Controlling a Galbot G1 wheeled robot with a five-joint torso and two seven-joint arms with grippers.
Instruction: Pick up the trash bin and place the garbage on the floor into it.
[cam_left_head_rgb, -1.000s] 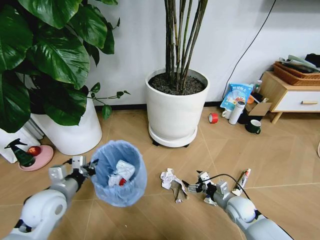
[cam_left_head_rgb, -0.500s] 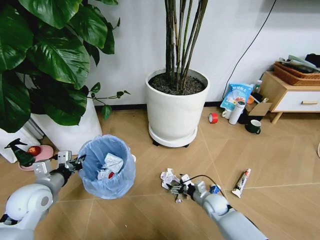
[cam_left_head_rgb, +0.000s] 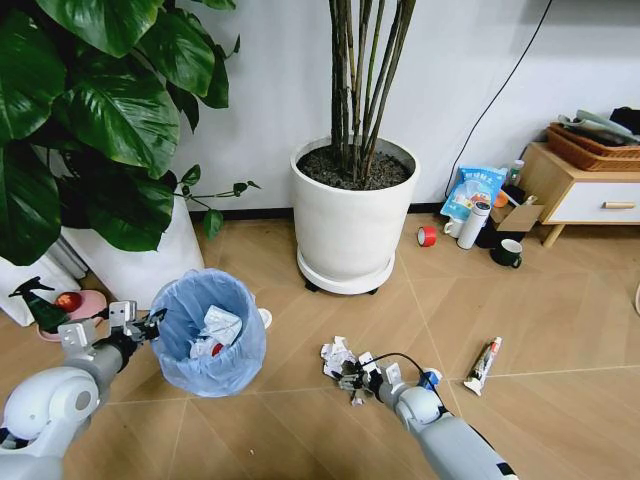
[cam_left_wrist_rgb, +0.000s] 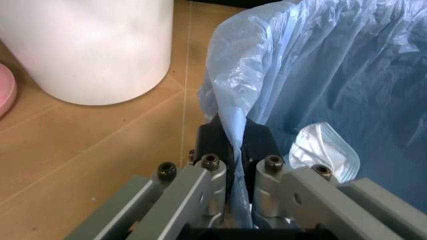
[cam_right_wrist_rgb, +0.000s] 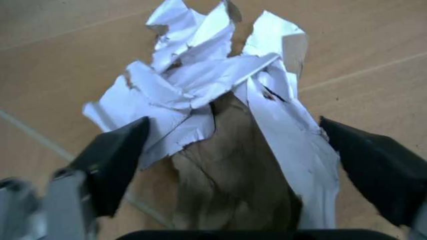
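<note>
Left gripper (cam_left_wrist_rgb: 235, 150) clamped on the bagged rim of the trash bin (cam_left_head_rgb: 207, 343), apparently keeping it near; right gripper (cam_right_wrist_rgb: 233, 160) spread wide astride crumpled paper (cam_right_wrist_rgb: 207, 95) on the floor (cam_left_head_rgb: 330, 420) to grasp it

No readable text anywhere.

The blue-and-white printed bag (cam_left_head_rgb: 472, 190) leaning on the wall by the wooden cabinet and the white tube (cam_left_head_rgb: 482, 364) lying on the herringbone wood floor (cam_left_head_rgb: 560, 310) both carry markings, but none can be made out.
</note>
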